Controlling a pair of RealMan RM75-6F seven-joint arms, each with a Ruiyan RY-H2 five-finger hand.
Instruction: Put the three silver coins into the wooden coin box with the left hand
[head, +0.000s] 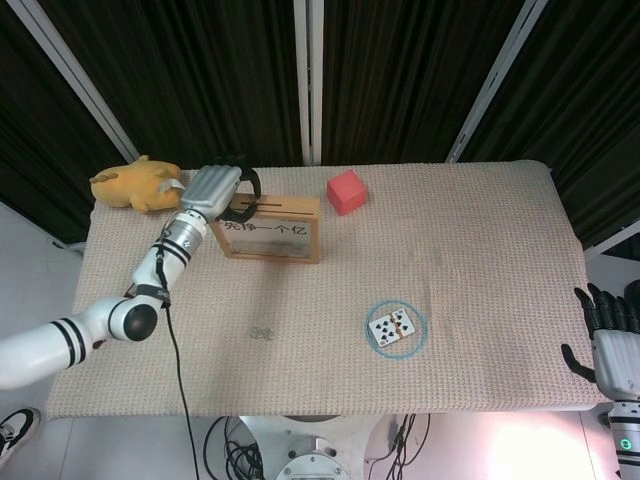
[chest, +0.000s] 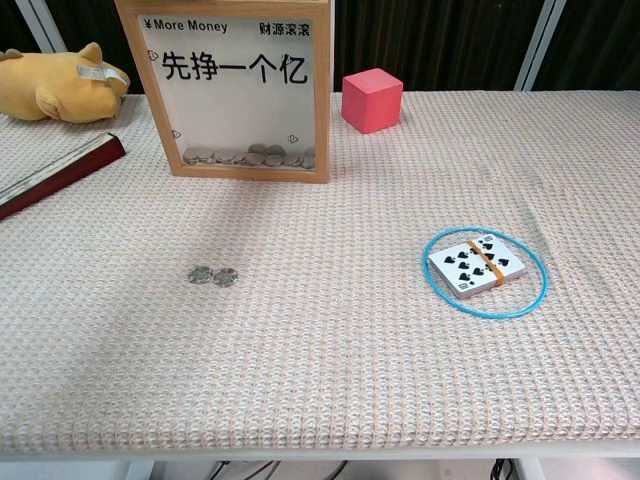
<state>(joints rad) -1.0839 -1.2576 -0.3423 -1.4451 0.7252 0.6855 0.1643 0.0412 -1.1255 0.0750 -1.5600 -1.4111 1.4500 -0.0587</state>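
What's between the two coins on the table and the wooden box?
Nothing: in the chest view, only bare woven table cover lies between the two coins and the wooden coin box.

Two loose coins (chest: 212, 275), one coin box (chest: 236, 90), one red cube (chest: 372, 100).

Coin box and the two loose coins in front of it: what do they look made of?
The coin box looks like a light, matte wooden frame, going by its tan colour, around a clear glass or plastic pane, since coins show through it. The two loose coins look like silvery metal, grey with a dull shine.
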